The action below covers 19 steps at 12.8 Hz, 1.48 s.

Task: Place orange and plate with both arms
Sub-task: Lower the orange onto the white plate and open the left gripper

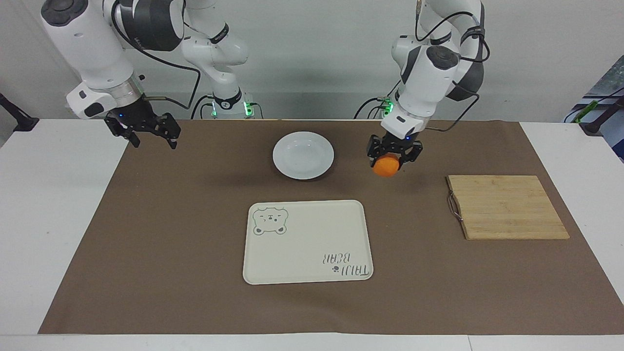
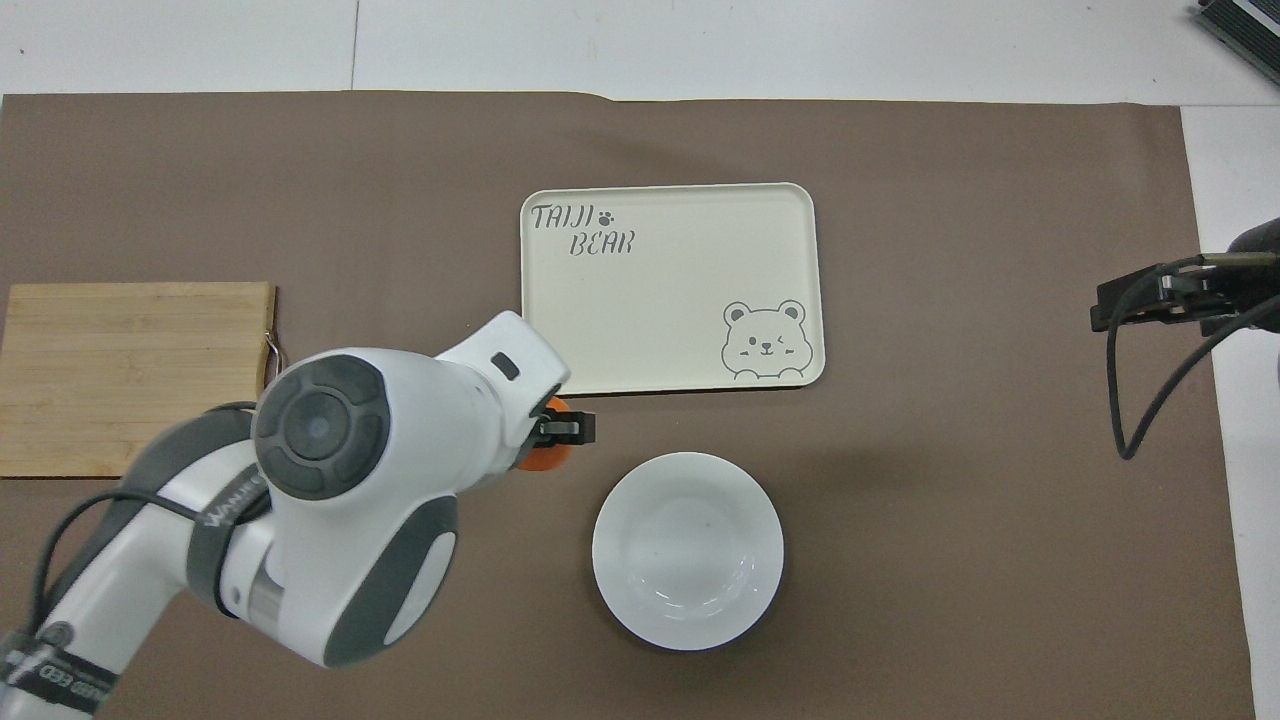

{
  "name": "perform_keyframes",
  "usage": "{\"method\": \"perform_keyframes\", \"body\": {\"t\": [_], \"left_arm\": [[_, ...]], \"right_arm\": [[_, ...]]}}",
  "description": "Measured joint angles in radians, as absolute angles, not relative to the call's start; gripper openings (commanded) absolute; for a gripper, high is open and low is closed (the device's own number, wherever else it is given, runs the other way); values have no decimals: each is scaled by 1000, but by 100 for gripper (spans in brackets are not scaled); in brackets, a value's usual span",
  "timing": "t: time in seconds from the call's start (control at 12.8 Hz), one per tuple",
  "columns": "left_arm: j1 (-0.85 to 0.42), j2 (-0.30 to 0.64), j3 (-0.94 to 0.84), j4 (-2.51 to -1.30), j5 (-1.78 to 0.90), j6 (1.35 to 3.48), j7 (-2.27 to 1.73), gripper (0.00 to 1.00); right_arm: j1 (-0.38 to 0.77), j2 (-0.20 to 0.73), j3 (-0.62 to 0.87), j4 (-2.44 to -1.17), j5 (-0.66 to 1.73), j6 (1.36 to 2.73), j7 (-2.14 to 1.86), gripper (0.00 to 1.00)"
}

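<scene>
My left gripper (image 1: 393, 157) is shut on the orange (image 1: 385, 166) and holds it in the air over the brown mat, just beside the white plate (image 1: 303, 155) toward the left arm's end. In the overhead view the left arm's white body covers most of the orange (image 2: 545, 459), and only its edge shows by the plate (image 2: 688, 550). The plate lies bare on the mat, nearer to the robots than the cream bear tray (image 1: 308, 242). My right gripper (image 1: 153, 137) waits open, raised over the mat's edge at the right arm's end.
A bamboo cutting board (image 1: 507, 206) with a metal handle lies bare at the left arm's end of the mat. The cream tray (image 2: 670, 288) with bear drawing and lettering sits mid-table, farther from the robots than the plate. A black cable hangs from the right arm (image 2: 1150, 380).
</scene>
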<state>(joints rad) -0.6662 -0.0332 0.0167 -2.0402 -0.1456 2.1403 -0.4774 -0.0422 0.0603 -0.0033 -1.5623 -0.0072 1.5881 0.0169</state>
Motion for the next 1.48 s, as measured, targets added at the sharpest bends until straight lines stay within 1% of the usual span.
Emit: {"method": "perform_keyframes", "body": {"t": [0.23, 0.39, 0.47, 0.62, 0.7, 0.78, 0.86, 1.25, 1.48], "left_arm": [[-835, 36, 15, -2055, -146, 2216, -634, 0], [-910, 104, 15, -2060, -146, 2303, -713, 0], [-934, 136, 15, -2061, -146, 2334, -734, 13], [-976, 195, 14, -2064, -146, 2351, -773, 49], [-996, 225, 14, -2067, -146, 2367, -793, 63], [-1010, 252, 15, -2069, -146, 2392, -804, 83], [-1014, 247, 18, -2067, -146, 2395, -806, 100], [-1014, 247, 25, -2065, -146, 2405, -806, 100], [-1001, 182, 42, -2049, -146, 2373, -802, 100]], "right_arm": [[-42, 60, -3, -1562, -7, 1588, 17, 100], [-42, 60, -3, -1562, -7, 1588, 17, 100], [-42, 60, -3, -1562, -7, 1588, 17, 100], [-42, 60, -3, -1562, -7, 1588, 17, 100], [-42, 60, -3, -1562, -7, 1588, 17, 100], [-43, 60, -5, -1562, -7, 1588, 17, 100], [-44, 60, -9, -1562, -7, 1588, 17, 100], [-43, 54, -16, -1582, 10, 1586, 17, 100], [-28, 13, -9, -1697, 78, 1664, 17, 100]]}}
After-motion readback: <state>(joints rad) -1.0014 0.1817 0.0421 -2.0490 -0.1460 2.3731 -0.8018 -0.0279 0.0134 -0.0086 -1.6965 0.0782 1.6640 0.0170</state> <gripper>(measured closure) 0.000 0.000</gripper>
